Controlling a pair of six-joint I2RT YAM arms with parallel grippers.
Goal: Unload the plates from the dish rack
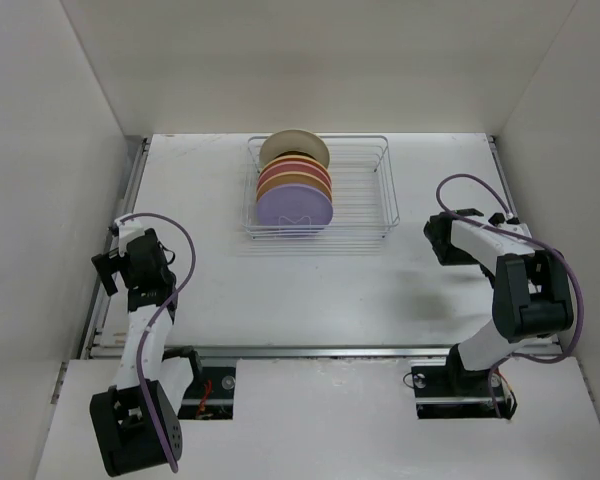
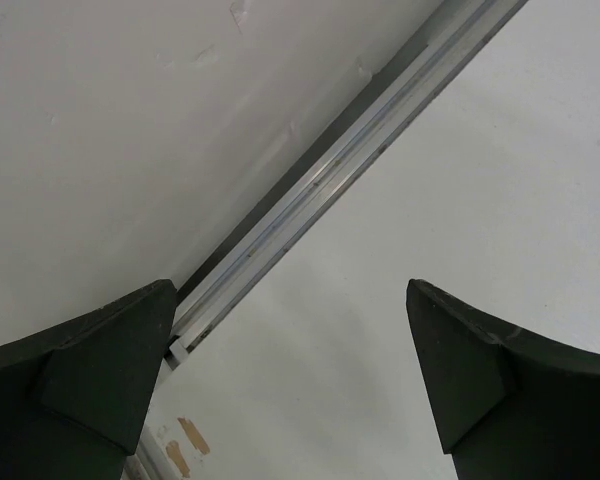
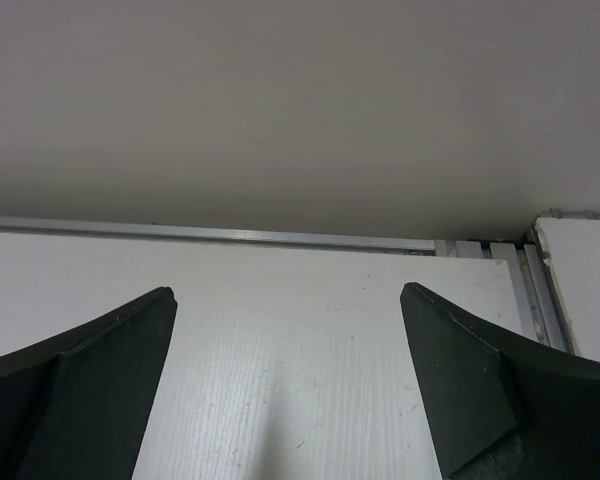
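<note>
Left arm (image 1: 145, 345): slim white links, black joint housings, black block at the base.
Right arm (image 1: 480, 238): matching white links, bulky black elbow housing.
Left cable (image 1: 192, 250): thin, lavender-purple.
Right cable (image 1: 466, 178): the same purple.
Left fingers (image 2: 90, 380): dark matte wedges, tapered.
Right fingers (image 3: 480, 370): identical dark wedges, faintly scuffed.

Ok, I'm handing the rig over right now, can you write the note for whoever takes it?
The left hand is open and empty, near the left edge of the table, away from the rack.
The right hand is open and empty, at the table's right side.
All the plates stand in the left half of the dish rack: lavender plate in front, cream plate at the back, pink and orange plates between.
Done: nothing unloaded.
Left: every plate.
</note>
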